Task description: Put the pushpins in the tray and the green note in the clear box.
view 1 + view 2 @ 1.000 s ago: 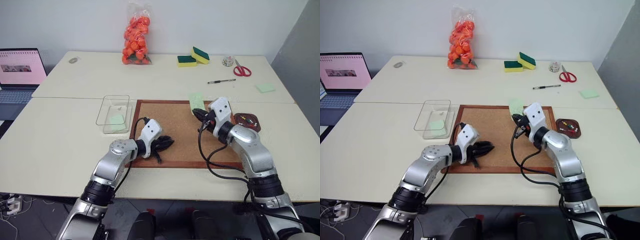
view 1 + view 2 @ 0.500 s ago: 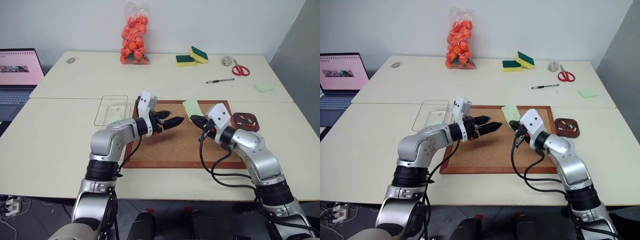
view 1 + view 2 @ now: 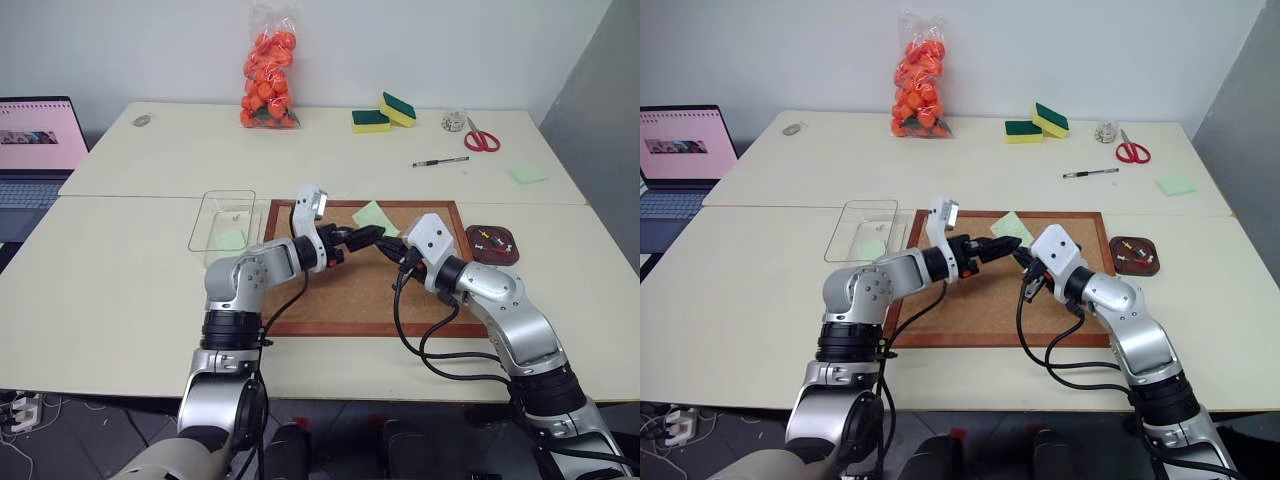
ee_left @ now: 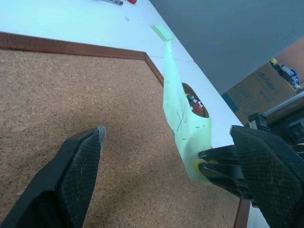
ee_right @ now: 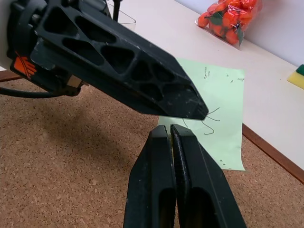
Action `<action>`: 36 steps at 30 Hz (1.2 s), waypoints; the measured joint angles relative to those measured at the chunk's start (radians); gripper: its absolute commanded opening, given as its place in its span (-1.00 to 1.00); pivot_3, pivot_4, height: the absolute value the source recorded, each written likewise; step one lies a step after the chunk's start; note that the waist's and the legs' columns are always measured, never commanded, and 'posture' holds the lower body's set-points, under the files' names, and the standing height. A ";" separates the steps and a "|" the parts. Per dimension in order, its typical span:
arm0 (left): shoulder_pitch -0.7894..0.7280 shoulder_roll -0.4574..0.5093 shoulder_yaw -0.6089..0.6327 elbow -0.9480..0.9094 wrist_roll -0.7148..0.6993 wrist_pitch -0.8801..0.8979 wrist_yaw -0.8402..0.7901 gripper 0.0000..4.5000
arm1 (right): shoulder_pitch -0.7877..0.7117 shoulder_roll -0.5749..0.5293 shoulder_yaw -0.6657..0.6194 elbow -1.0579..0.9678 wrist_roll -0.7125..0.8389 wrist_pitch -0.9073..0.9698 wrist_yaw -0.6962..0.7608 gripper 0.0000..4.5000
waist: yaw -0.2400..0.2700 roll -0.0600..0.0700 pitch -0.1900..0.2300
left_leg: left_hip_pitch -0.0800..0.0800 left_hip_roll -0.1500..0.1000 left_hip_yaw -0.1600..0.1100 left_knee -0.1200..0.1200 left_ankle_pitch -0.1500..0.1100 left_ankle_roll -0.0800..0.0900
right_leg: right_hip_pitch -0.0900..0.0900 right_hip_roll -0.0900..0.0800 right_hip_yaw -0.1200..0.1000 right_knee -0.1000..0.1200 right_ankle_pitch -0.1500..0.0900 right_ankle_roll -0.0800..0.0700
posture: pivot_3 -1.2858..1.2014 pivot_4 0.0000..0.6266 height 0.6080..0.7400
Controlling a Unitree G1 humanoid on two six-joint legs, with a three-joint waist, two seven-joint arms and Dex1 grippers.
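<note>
Your right gripper, closed, pinches the green note above the corkboard; faint unreadable scribbles mark it. Your left gripper gapes around it, not touching.

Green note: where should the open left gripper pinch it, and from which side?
Pinch the free upper half of the green note, clear of the right gripper clamping its lower corner. It stands on edge above the corkboard, both flat faces bare, so the left gripper should probably come edge-on, one finger on each face.
</note>
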 measured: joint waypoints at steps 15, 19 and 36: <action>-0.030 -0.069 0.095 0.094 -0.022 -0.022 0.121 -0.16 | 0.000 0.001 0.012 -0.019 -0.013 -0.003 -0.002 -1.00 | 0.000 -0.001 0.000 | 0.000 0.000 0.000 0.000 0.000 0.000 | 0.000 0.000 0.000 0.000 0.000 0.000 | 0.03 -0.52 1.00; -0.030 -0.075 0.096 0.094 -0.024 -0.019 0.123 -0.49 | 0.000 0.014 0.012 -0.019 -0.013 -0.002 -0.007 -1.00 | 0.000 -0.001 0.000 | 0.000 0.000 0.000 0.000 0.002 -0.004 | 0.000 0.000 0.000 0.000 0.000 0.000 | 0.03 -0.52 1.00; -0.023 -0.098 0.101 0.079 -0.047 -0.006 0.149 -1.00 | -0.015 0.148 -0.069 -0.027 0.064 0.194 -0.140 -1.00 | 0.000 -0.001 0.000 | 0.000 0.000 0.000 0.000 0.002 -0.004 | 0.000 0.000 0.000 0.000 0.000 0.000 | 0.03 -0.52 1.00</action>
